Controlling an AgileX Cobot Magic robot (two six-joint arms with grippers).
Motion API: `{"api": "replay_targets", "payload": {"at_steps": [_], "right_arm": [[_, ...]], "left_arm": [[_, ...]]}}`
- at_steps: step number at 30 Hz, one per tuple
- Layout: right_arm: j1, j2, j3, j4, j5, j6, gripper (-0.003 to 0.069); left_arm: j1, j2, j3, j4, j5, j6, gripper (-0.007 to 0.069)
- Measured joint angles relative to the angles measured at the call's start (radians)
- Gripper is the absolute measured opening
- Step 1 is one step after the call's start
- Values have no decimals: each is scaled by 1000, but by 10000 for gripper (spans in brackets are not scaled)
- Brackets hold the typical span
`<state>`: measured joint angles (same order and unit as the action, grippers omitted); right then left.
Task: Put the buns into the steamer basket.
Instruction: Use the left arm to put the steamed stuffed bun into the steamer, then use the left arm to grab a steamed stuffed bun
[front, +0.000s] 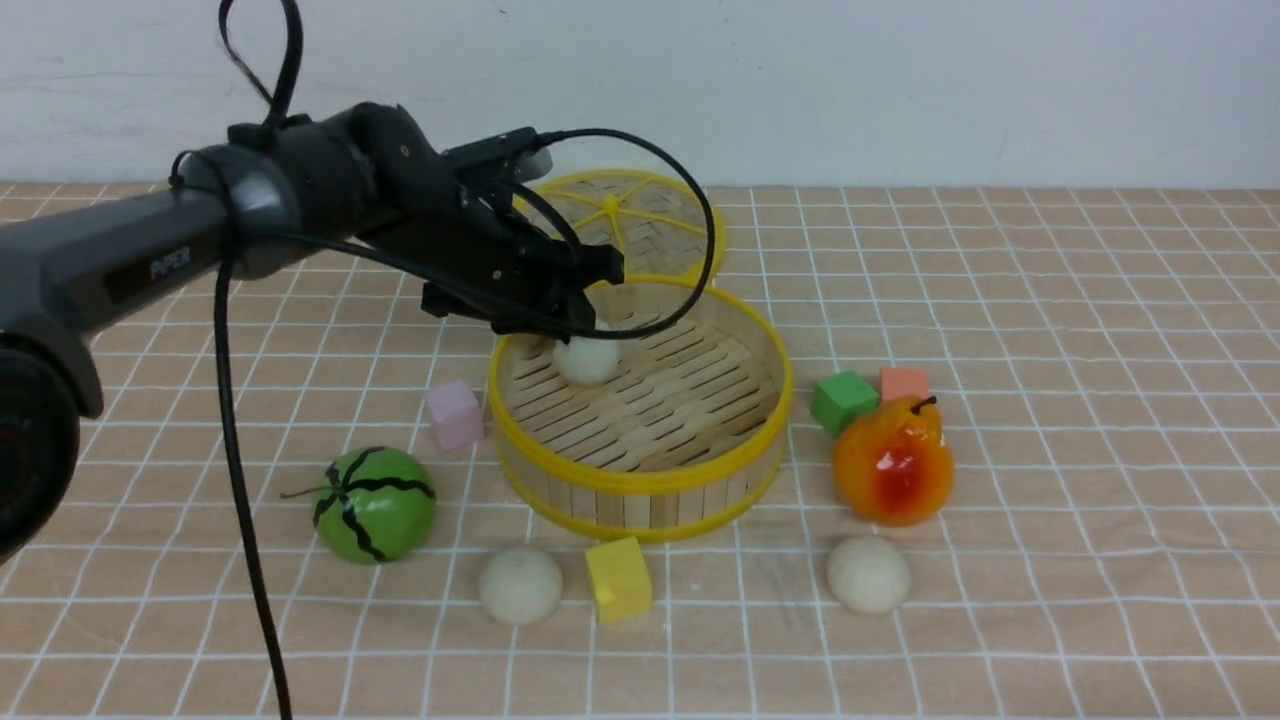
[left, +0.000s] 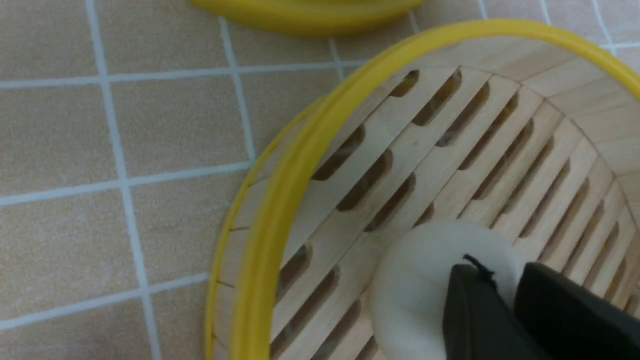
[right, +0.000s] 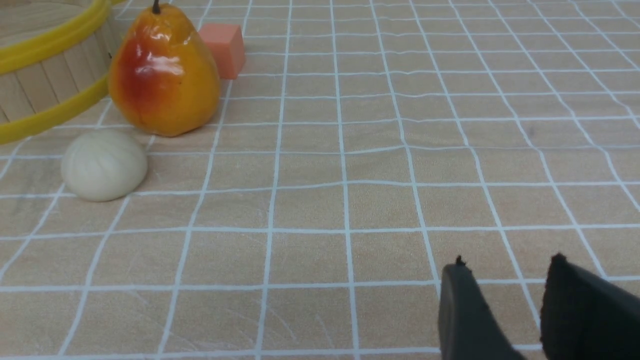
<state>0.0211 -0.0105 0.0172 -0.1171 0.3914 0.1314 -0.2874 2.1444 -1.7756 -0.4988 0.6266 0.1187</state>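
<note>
The steamer basket (front: 640, 483) stands mid-table. It also shows in the left wrist view (left: 280, 215). One cream-white bun (front: 587, 362) is inside it at the far left, low on the slatted floor. My left gripper (front: 590, 322) is over that bun (left: 410, 295), its jaws close together and not gripping it. Two more buns lie on the table in front of the basket, one front left (front: 520, 584) and one front right (front: 868, 573). The right one shows in the right wrist view (right: 103, 164). My right gripper (right: 507, 260) is open and empty, low over bare cloth.
The flat woven lid (front: 640, 215) lies behind the basket. A toy watermelon (front: 375, 503) and pink cube (front: 455, 414) are to its left, a yellow cube (front: 618, 579) in front. A pear (front: 893, 462), green cube (front: 843, 401) and salmon cube (front: 904, 383) are to its right.
</note>
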Motion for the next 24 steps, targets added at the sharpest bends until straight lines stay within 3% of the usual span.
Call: {"api": "replay_targets", "payload": {"at_steps": [6, 9, 15, 24], "right_arm": [[0, 0, 0, 0, 0, 0, 241], [0, 0, 0, 0, 0, 0, 241], [0, 0, 0, 0, 0, 0, 241], [0, 0, 0, -27, 0, 0, 241]], "left_arm": [[2, -39, 0, 3, 64, 4, 345], [9, -93, -11, 24, 129, 7, 393], [17, -311, -20, 148, 333, 27, 413], [17, -611, 95, 140, 496, 137, 414]]}}
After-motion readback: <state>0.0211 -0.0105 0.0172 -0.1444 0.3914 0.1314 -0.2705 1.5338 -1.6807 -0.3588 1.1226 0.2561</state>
